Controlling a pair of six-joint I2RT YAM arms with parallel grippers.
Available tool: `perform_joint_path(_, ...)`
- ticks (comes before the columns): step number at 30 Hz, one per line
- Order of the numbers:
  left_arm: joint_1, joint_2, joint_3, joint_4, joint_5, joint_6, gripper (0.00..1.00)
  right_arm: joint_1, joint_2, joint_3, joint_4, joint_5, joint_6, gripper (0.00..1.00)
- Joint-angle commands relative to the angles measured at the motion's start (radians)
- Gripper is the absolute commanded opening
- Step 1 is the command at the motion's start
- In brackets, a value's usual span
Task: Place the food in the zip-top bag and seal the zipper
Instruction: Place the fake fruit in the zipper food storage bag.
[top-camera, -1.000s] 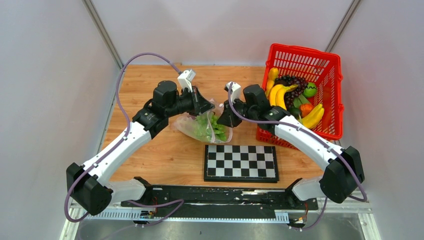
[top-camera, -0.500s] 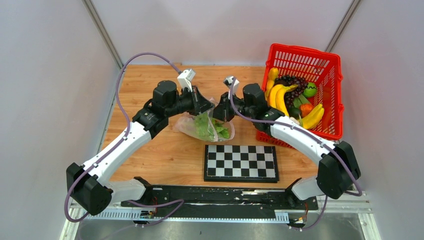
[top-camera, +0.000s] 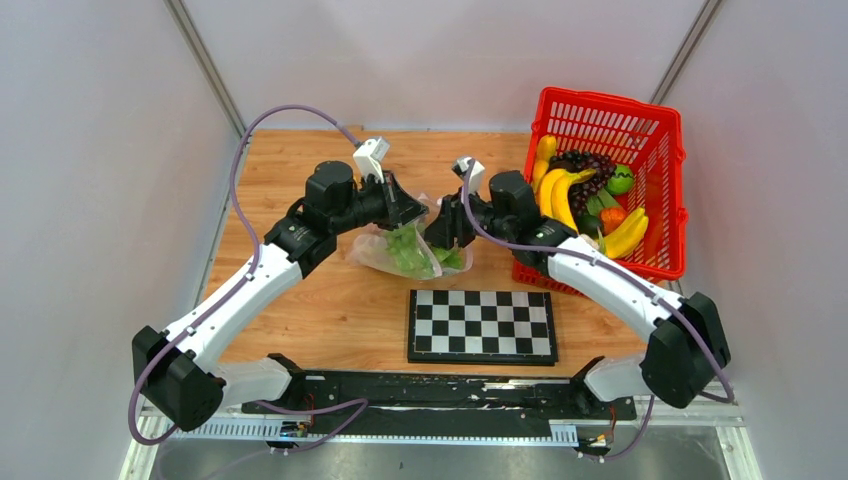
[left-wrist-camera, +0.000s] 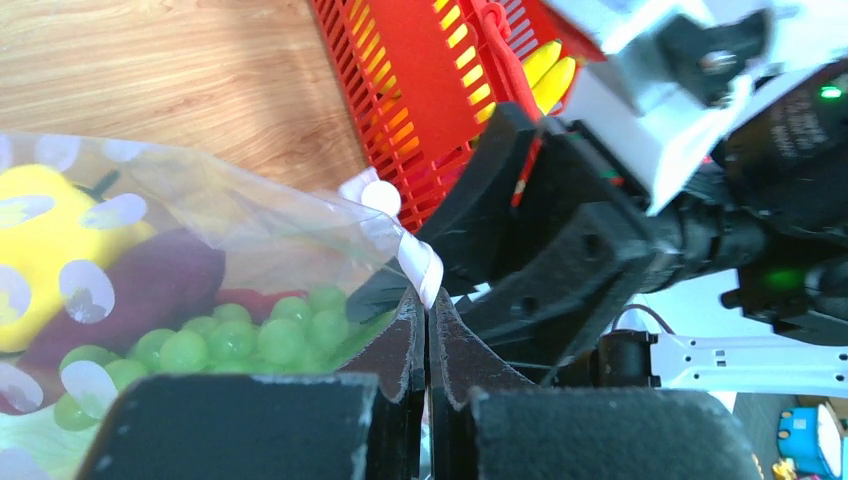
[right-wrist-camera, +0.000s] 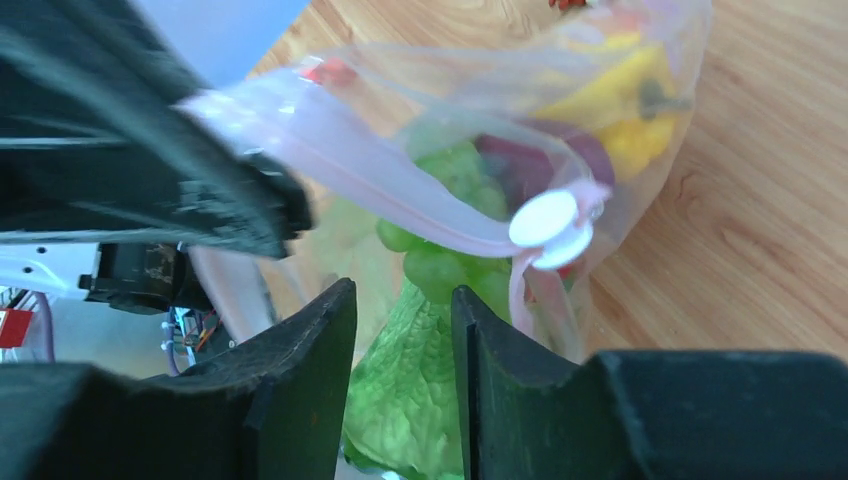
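- The zip-top bag (top-camera: 385, 255) lies on the wooden surface (top-camera: 300, 300) at mid-depth, between the two hands, beyond the chessboard (top-camera: 481, 325) and left of the red basket (top-camera: 600, 100).
- Already inside it are green grapes (left-wrist-camera: 240, 335), lettuce (right-wrist-camera: 410, 400), a yellow piece (left-wrist-camera: 40, 230) and something dark purple.
- The left hand (left-wrist-camera: 427, 330) is pressed together, pinching the zipper (right-wrist-camera: 340, 160) at the bag's rim and holding the mouth lifted open.
- The right hand (right-wrist-camera: 403, 295) sits at the mouth with its jaws parted. The lettuce shows in the gap, and whether it touches them I cannot tell.
- Filling looks largely done, but the sealing is left, as the pink strip gapes wide. The basket holds more fruit, and whether any of it belongs in the bag is unclear.
- Room is tight: the hands nearly meet over the bag, and the basket wall stands just to the right.
- Bare surface lies left of the bag and beyond it, and the chessboard's far edge is close on the near side.
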Motion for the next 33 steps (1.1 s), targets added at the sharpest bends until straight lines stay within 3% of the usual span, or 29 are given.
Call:
perform_joint_path(1, -0.004, -0.042, 0.012, 0.083, -0.002, -0.01, 0.0, -0.002, -0.086, 0.012, 0.015, 0.015, -0.013, 0.42)
perform_joint_path(10, -0.004, -0.049, 0.012, 0.074, -0.032, -0.003, 0.0, -0.002, -0.178, 0.005, -0.089, 0.151, -0.021, 0.44)
perform_joint_path(16, -0.004, -0.05, 0.007, 0.069, -0.057, 0.003, 0.0, -0.002, -0.319, -0.075, -0.031, 0.165, -0.02, 0.46)
perform_joint_path(23, -0.004, -0.052, 0.003, 0.069, -0.065, 0.006, 0.0, -0.002, -0.405, -0.1, -0.057, 0.412, -0.051, 0.48)
perform_joint_path(33, -0.003, -0.054, 0.009, 0.059, -0.096, 0.016, 0.0, -0.013, -0.466, -0.075, -0.143, 0.837, -0.139, 0.66)
